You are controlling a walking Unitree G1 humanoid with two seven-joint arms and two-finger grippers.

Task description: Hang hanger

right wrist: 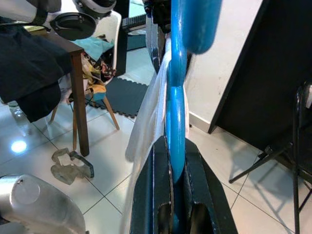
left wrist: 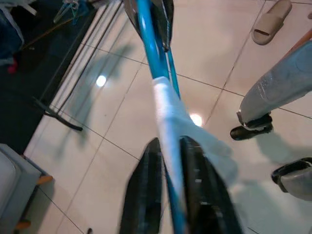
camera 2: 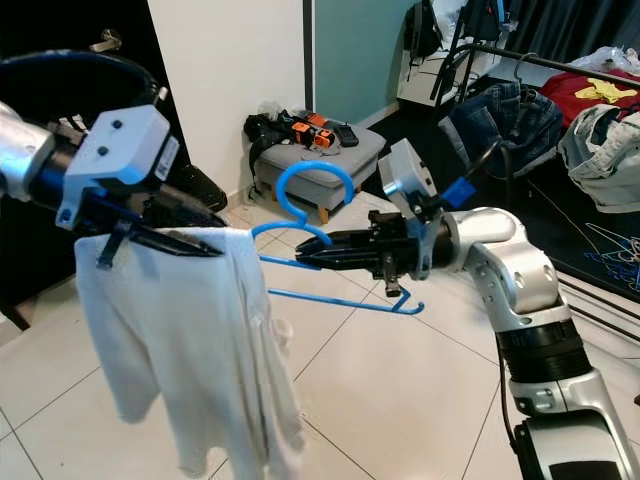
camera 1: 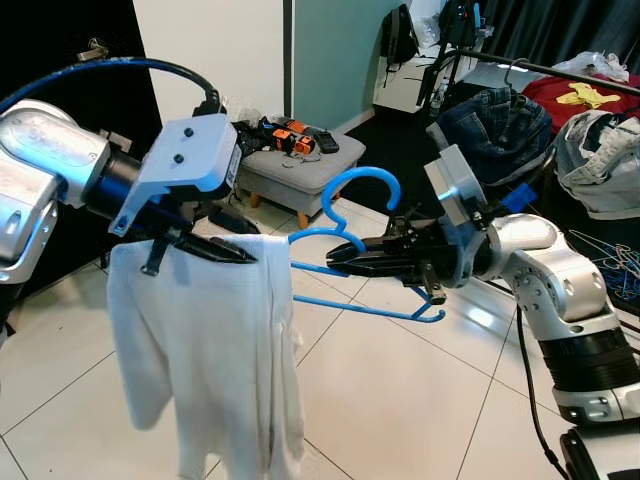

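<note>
Right now the blue hanger [camera 1: 345, 262] is held up in mid-air btwn both arms, above the tiled floor [camera 1: 400, 400], w/ a white garment [camera 1: 215, 340] draped over its left end. So the step in hand looks like carrying the loaded hanger, not yet hanging it.

Right pincer [camera 1: 345, 263] is clenched on the hanger just below the hook; the right wrist view shows the blue bar wedged btwn its two black fingers [right wrist: 153, 195]. Right arm is bent at the elbow, forearm reaching across toward the robot's left, roughly level.

Left pincer [camera 1: 225, 250] is closed on the hanger's left shoulder thru the cloth; in the left wrist view the white fabric and blue bar run btwn its fingers [left wrist: 144, 195]. Left arm is raised, forearm angled inward and slightly down.

A dark clothes rail [camera 1: 560, 70] stands well apart, at the back on the robot's right, w/ other garments on it. Next move prob. calls for turning and walking that way, keeping the hook upright and free, then lifting it over the rail. Risk: the garment sliding off the left end once the left pincer lets go.
</note>
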